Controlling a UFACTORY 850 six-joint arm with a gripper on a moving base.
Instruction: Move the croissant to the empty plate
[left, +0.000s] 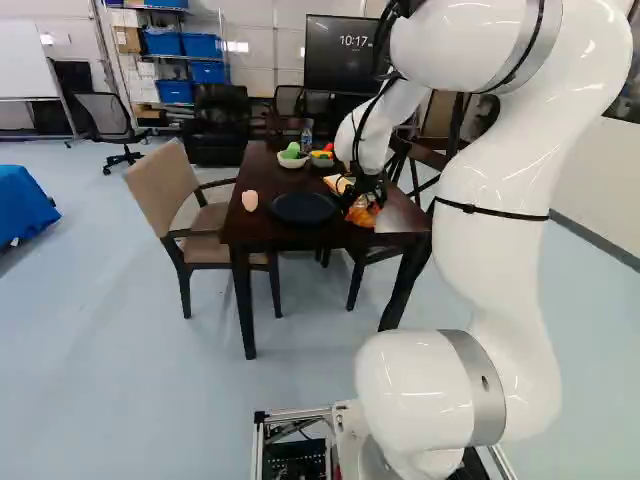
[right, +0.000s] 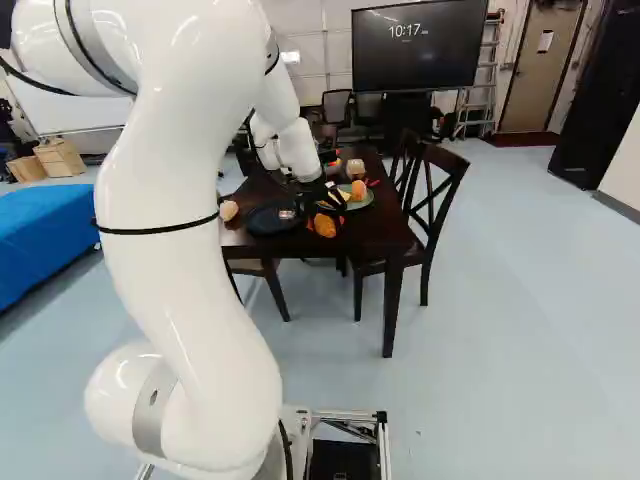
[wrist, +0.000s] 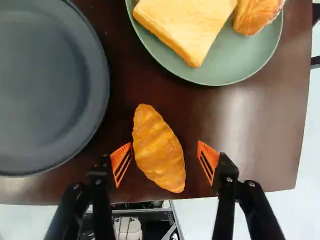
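In the right base view my gripper (right: 326, 204) is low over the near part of the table, at the croissant (right: 324, 226). The wrist view shows the gripper (wrist: 165, 144) open, its orange pads on either side of the croissant (wrist: 159, 150). One pad stands close against the croissant; a gap of bare wood separates the other from it. The croissant lies on the dark tabletop, its long axis slanting between the fingers. Beside it is the empty dark plate (wrist: 47, 90), also visible in the left base view as a round dark plate (left: 303, 208).
A green plate (wrist: 225, 70) with a bread slice (wrist: 185, 22) and a pastry (wrist: 256, 14) lies ahead of the croissant. Bowls (left: 293, 161) stand farther back; a pale pink object (left: 250, 200) is left of the dark plate. Chairs (left: 165, 190) flank the table (wrist: 240, 165).
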